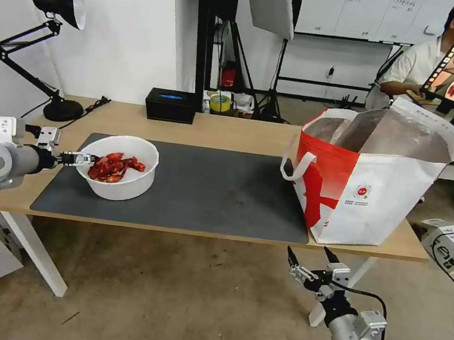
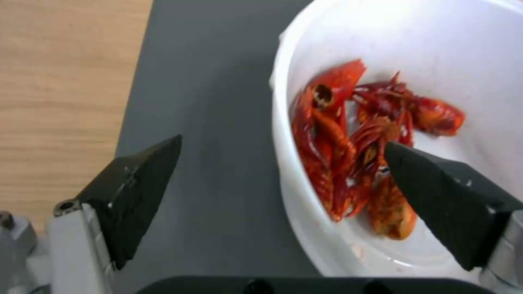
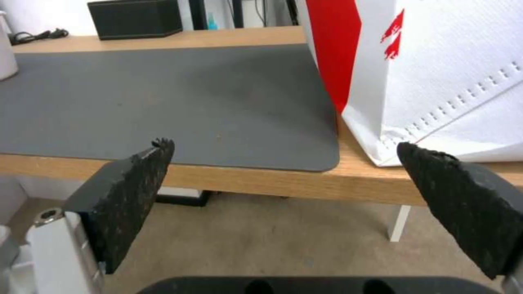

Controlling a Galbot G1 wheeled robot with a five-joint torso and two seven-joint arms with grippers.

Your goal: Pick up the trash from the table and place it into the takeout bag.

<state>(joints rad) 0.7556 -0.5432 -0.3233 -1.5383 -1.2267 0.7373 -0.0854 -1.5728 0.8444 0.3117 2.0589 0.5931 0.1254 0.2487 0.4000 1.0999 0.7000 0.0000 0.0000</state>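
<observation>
White bowl (image 1: pixel 120 169) rim between spread left gripper (image 2: pixel 283 157) fingers, shells half hidden; bag (image 1: pixel 366 184) logo unreadable; right gripper (image 1: pixel 310 256) wide below table (image 1: pixel 216 129).

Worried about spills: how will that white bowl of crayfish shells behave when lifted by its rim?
The white bowl looks stiff and probably light. Gripped one-sided by the left claw, it may tilt, and the loose shells could slide.

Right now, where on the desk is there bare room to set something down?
The widest free patch is the grey mat between the white bowl and the takeout bag. Bare wood runs behind the mat, right of the black box. It is crowded at the bowl, where the open left gripper straddles the rim. The right gripper hangs open below the table edge.
</observation>
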